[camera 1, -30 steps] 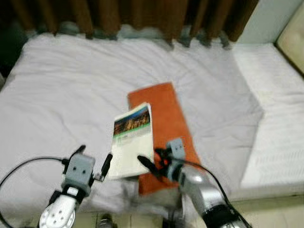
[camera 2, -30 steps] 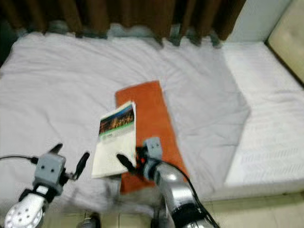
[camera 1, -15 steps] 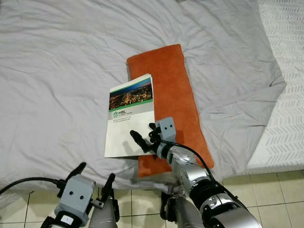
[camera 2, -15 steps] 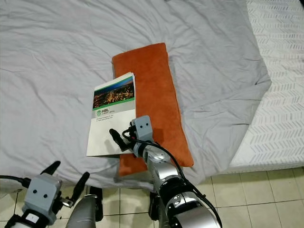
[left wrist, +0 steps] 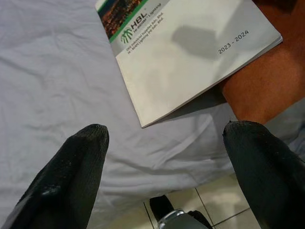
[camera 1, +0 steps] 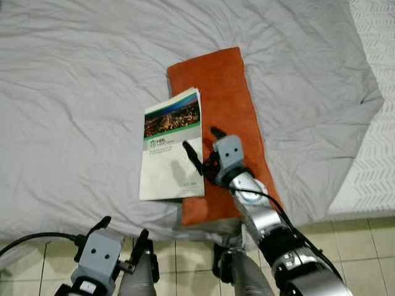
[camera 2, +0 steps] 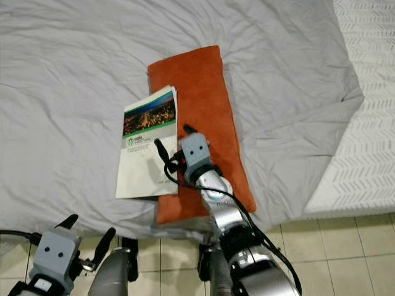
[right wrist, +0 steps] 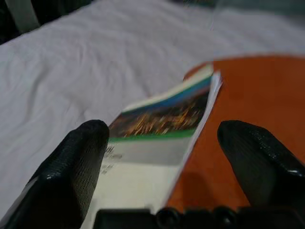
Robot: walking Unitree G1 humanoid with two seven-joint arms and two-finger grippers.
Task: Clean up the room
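Right claw point(camera 1: 199, 143), fingers spread wide, hovers over the white booklet with a city-photo cover point(camera 1: 170, 146), which lies on the grey-sheeted bed point(camera 1: 74, 92), overlapping the orange rectangular cushion point(camera 1: 225, 111) at 3 o'clock. Left claw point(camera 1: 122, 233), also spread, waits low by the bed's edge. Judged step: approaching the booklet; next, descend and pinch its edge.

Bed point(camera 1: 80, 92) takes up most of the scene, covered by a wrinkled pale grey sheet point(camera 1: 296, 74) that hangs over the near edge. To the right, a white mattress surface point(camera 1: 370, 166) with a chevron-textured weave sits uncovered where the sheet ends. Floor point(camera 1: 358, 240) below the bed edge is light beige square tile with darker grout lines. Lighting is even, soft shadows in the sheet folds and on the booklet.
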